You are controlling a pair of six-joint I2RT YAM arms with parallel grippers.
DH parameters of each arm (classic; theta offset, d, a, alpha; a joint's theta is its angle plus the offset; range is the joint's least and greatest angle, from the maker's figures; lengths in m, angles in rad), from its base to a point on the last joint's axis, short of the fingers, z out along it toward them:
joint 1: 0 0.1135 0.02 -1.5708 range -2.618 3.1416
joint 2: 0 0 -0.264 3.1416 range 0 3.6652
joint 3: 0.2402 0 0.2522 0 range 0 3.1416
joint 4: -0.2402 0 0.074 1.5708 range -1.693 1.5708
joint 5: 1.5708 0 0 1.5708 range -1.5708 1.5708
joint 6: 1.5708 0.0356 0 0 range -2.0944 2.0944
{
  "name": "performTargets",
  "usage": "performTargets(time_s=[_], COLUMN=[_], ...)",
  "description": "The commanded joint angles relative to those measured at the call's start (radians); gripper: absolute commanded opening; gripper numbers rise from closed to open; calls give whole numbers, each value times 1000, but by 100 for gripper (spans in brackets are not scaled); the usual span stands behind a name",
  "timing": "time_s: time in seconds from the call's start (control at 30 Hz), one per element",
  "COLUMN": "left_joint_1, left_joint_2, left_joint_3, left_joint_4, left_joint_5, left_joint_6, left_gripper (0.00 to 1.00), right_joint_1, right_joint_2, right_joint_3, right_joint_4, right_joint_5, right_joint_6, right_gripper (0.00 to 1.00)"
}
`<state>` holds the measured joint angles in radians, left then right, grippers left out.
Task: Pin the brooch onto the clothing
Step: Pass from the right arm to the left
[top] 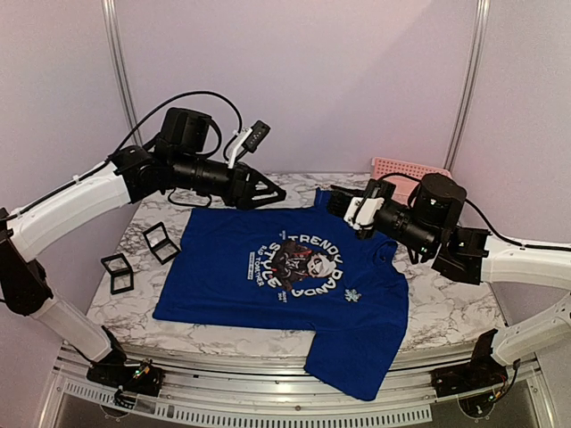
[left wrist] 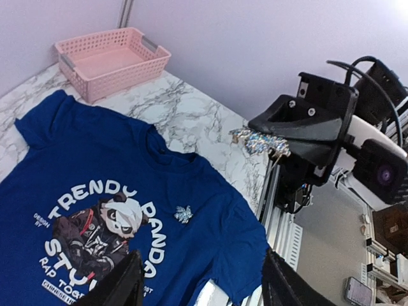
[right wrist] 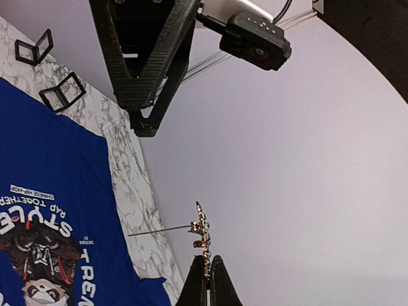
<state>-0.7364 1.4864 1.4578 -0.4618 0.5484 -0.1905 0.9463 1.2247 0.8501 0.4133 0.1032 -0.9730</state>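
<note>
1. brooch — small jewelled cluster. Looks light and rigid, and the stones are probably fragile. Its pin sticks out sideways, thin and sharp (I'd guess it bends easily).
2. Location: in the air, clear of the table, near the shirt's far sleeve. The right gripper has its fingers pressed together on one end of the brooch, with the pin clear. That's the right hold — grip the body edge, never the pin.
3. T-shirt lies flat, print up, on the marble table, and one sleeve overhangs the near edge. It's soft and limp, so I expect it to dimple and slide under the pin unless the cloth is held taut or bunched.
4. left gripper hangs above the shirt's far edge. Its fingers are spread with nothing between them, so it's free to hold the cloth.
5. A second brooch sits on the shirt just beside the panda print (can't tell if it's pinned through).
6. Further out: pink basket at the far edge, and two black square frames left of the shirt.
</note>
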Motion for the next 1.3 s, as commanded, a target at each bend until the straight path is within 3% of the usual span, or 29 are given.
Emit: performTargets(time_s=[0.0, 0.17, 0.4, 0.7, 0.9, 1.13, 1.2, 1.27], left_joint_1=[-11, -46, -61, -66, -64, -63, -63, -63], left_joint_2=[8, 25, 35, 43, 43, 41, 42, 41], left_joint_3=[7, -15, -44, -78, -76, -77, -77, -77], left_joint_4=[96, 162, 211, 188, 191, 205, 205, 206], left_joint_5=[100, 129, 141, 171, 186, 219, 221, 224], left_joint_6=[-214, -299, -322, -327, -326, -327, -329, -328], left_gripper=[69, 72, 72, 39, 2, 0, 0, 0], right_joint_1=[48, 114, 155, 164, 164, 164, 164, 164], right_joint_2=[24, 65, 108, 137, 140, 143, 144, 145], right_joint_3=[-5, 4, 11, 9, 6, -3, -6, -14], right_joint_4=[130, 144, 183, 234, 231, 272, 279, 304], right_joint_5=[72, 80, 82, 98, 104, 125, 125, 127], right_joint_6=[-384, -515, -579, -634, -632, -617, -608, -604], right_gripper=[0, 0, 0, 0, 0, 0, 6, 22])
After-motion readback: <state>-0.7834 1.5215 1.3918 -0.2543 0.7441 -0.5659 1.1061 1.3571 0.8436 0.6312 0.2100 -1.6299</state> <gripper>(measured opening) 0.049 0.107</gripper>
